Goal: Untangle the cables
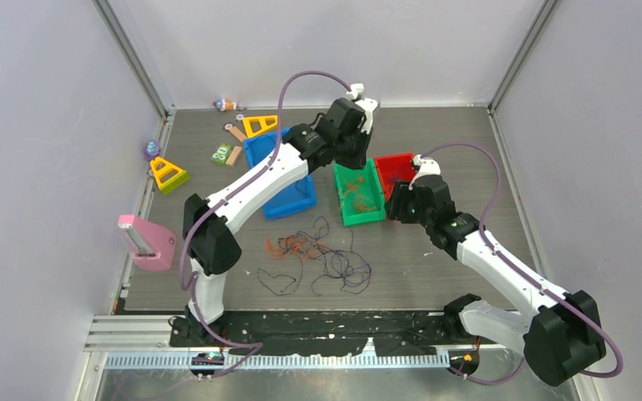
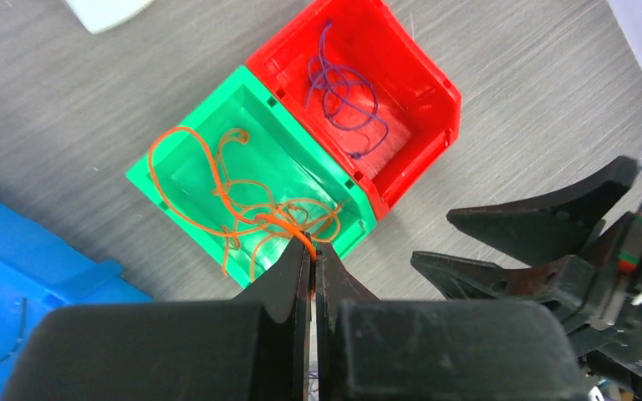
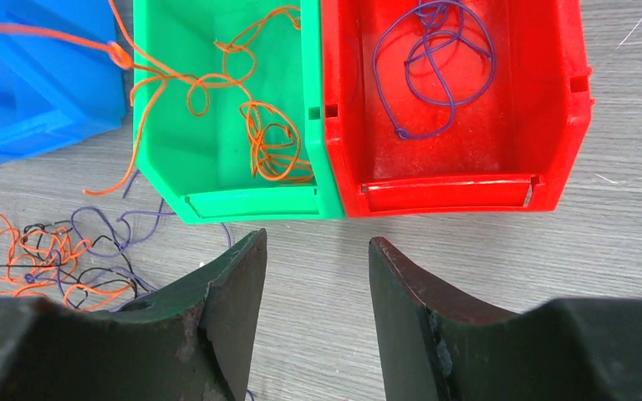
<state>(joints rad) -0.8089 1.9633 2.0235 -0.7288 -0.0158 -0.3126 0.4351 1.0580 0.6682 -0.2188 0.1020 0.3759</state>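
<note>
A loose tangle of orange, purple and black cables (image 1: 318, 255) lies on the table in front of the bins; it also shows in the right wrist view (image 3: 50, 259). A green bin (image 1: 359, 219) holds orange cables (image 2: 217, 188), and one strand hangs over its left wall (image 3: 138, 125). A red bin (image 1: 401, 159) holds a purple cable (image 3: 435, 58). My left gripper (image 2: 312, 246) is shut on an orange cable (image 2: 288, 227) above the green bin's far end. My right gripper (image 3: 318, 251) is open and empty just in front of the two bins.
A blue bin (image 1: 288, 205) stands left of the green one. A pink block (image 1: 146, 242), yellow triangles (image 1: 167, 174) and small toys lie at the left and back left. Grey walls close the table on three sides. The two grippers are close together (image 2: 535, 217).
</note>
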